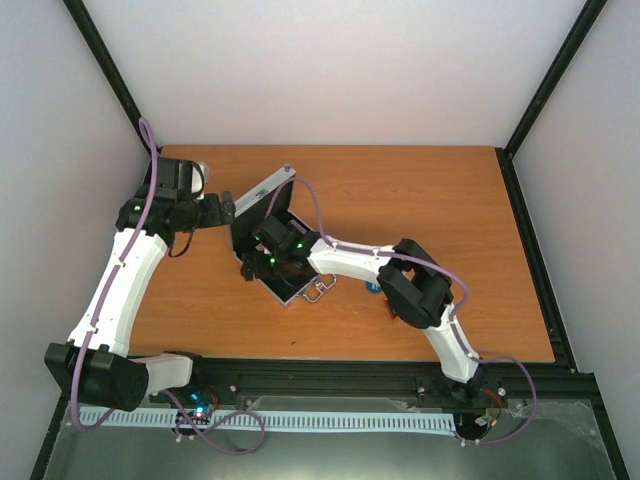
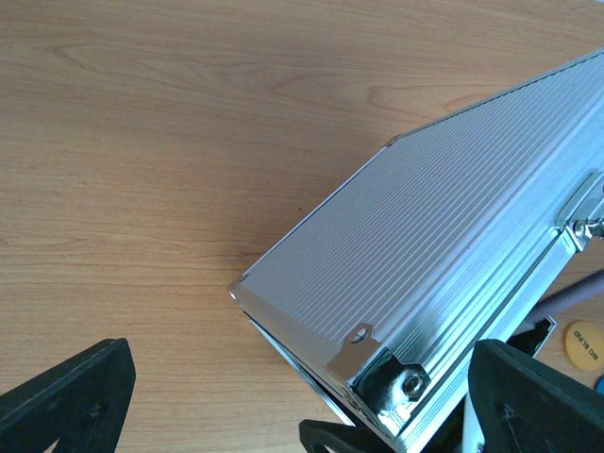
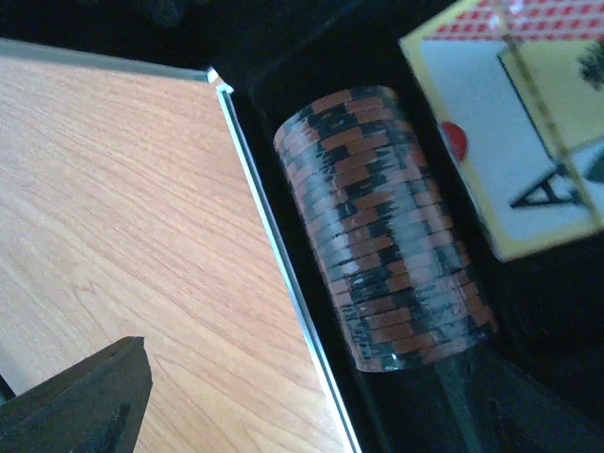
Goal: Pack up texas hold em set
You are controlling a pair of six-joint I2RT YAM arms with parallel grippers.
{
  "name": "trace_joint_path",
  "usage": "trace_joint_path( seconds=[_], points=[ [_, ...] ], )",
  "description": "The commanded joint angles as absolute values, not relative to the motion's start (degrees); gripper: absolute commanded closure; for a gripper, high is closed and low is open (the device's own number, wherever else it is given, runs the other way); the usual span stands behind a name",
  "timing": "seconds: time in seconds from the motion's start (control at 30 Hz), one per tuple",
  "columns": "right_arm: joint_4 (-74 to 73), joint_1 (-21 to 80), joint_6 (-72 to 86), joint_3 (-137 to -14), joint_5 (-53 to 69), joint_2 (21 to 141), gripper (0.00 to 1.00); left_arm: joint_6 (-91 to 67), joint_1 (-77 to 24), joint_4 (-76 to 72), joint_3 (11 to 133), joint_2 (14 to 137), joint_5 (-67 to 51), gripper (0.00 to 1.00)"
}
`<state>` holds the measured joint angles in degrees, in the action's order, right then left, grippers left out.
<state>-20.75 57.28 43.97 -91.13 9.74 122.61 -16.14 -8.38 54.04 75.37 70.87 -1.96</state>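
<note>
Overhead, the open case [image 1: 262, 198] is sitting left of centre on the table [image 1: 450, 220]. Left gripper [image 2: 302, 377] is gaping wide, empty, at its stiff lid [image 2: 444, 245]. Right gripper [image 3: 302, 396] is hovering spread, empty, over slippery chips [image 3: 387, 226] inside, probably best squeezed end to end.

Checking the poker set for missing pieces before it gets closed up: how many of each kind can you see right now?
Aluminium case: 1
Chip stack: 1
Card deck: 1
Round discs: 2 (orange disc, blue disc, which is partly hidden)
Total: 5
</note>
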Motion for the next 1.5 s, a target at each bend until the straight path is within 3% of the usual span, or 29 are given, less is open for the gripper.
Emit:
trace_joint_path(
  seconds=[0.0,0.2,0.5,0.87,1.23,1.47],
  points=[
    [-19.87,57.1,44.07,-97.17,12.73,127.25,0.09,-15.84,-8.53,54.72,76.57,69.7,-1.28,0.0],
    [-18.67,56.56,45.09,-99.49,13.0,129.49,0.09,-15.84,-8.52,54.77,76.55,69.53,-1.41,0.0],
    [-21.67,56.51,42.61,-94.23,11.73,122.51,0.08,-15.81,-8.53,54.92,76.71,69.21,-1.45,0.0],
    [-42.09,55.79,35.14,-88.96,-2.72,107.24,0.0,-15.93,-8.53,54.54,76.48,69.36,-1.49,0.0],
    [-54.36,38.79,43.57,-66.78,-8.65,90.78,0.0,-16.06,-8.53,54.38,76.59,69.86,-2.46,0.0],
    [-60.15,35.32,45.28,-67.94,-13.61,97.07,0.0,-16.12,-8.48,54.03,75.94,70.22,-2.84,0.0]
  ],
)
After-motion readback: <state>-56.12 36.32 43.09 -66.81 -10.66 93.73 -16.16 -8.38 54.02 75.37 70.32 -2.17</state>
